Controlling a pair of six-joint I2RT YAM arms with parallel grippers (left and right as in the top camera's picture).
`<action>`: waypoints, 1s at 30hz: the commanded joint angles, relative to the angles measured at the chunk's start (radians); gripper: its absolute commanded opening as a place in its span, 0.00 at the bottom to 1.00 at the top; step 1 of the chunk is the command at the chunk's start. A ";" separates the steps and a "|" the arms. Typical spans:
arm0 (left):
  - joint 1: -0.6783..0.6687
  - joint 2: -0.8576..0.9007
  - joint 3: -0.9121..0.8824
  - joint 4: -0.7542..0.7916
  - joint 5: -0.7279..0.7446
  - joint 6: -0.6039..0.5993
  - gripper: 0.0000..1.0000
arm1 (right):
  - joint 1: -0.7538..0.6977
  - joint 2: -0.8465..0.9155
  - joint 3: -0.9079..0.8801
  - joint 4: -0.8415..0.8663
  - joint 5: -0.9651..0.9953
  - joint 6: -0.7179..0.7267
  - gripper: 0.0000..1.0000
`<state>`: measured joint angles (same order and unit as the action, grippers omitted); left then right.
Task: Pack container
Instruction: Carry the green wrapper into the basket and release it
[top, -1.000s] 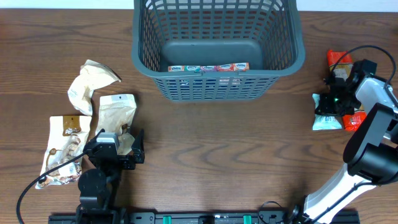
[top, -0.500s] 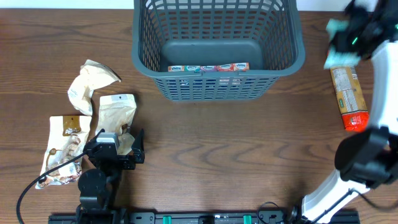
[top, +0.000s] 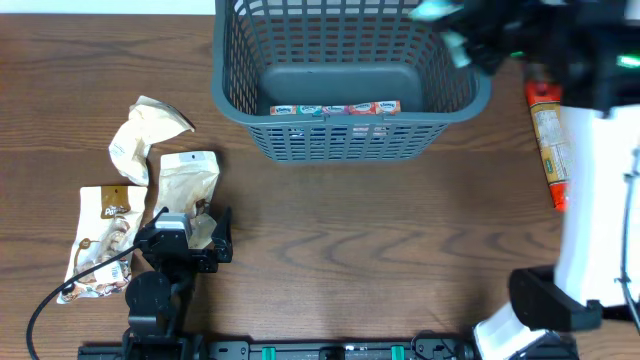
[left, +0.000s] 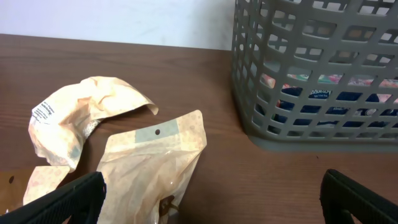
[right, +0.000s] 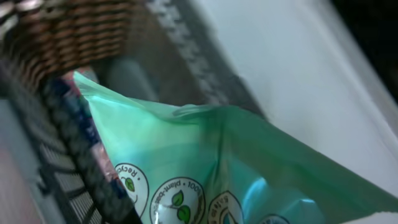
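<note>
left gripper: fingers are standing spread wide at the near corners of the left wrist view, gripping nothing, over the near end of a tan pouch with a hang hole. a crumpled tan pouch is lying farther left.

right gripper: blurred in the overhead view, hanging over the far right corner of the container. its fingers are hiding behind a green packet that is filling the right wrist view. the packet is hanging aloft there, so the jaws are pinching it. its leaf logos are showing.

the container is sitting at the far middle of the table, upright. a row of small colourful packets is lying inside along its near wall.

on the left, a printed tan pouch is lying beside the left arm. on the right, a long orange packet is lying on the table, apart from the container.
</note>
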<state>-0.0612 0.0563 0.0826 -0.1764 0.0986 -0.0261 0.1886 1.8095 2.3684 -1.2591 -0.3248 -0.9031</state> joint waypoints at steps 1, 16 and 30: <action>-0.003 0.000 -0.024 -0.009 0.006 0.002 0.99 | 0.097 0.069 -0.008 -0.002 0.196 -0.207 0.01; -0.003 0.000 -0.024 -0.009 0.006 0.002 0.99 | 0.170 0.455 -0.008 -0.072 0.213 -0.265 0.01; -0.003 0.000 -0.024 -0.009 0.006 0.002 0.99 | 0.170 0.517 -0.004 -0.092 0.208 -0.130 0.99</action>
<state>-0.0612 0.0563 0.0826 -0.1761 0.0986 -0.0261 0.3519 2.3604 2.3589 -1.3495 -0.0990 -1.0973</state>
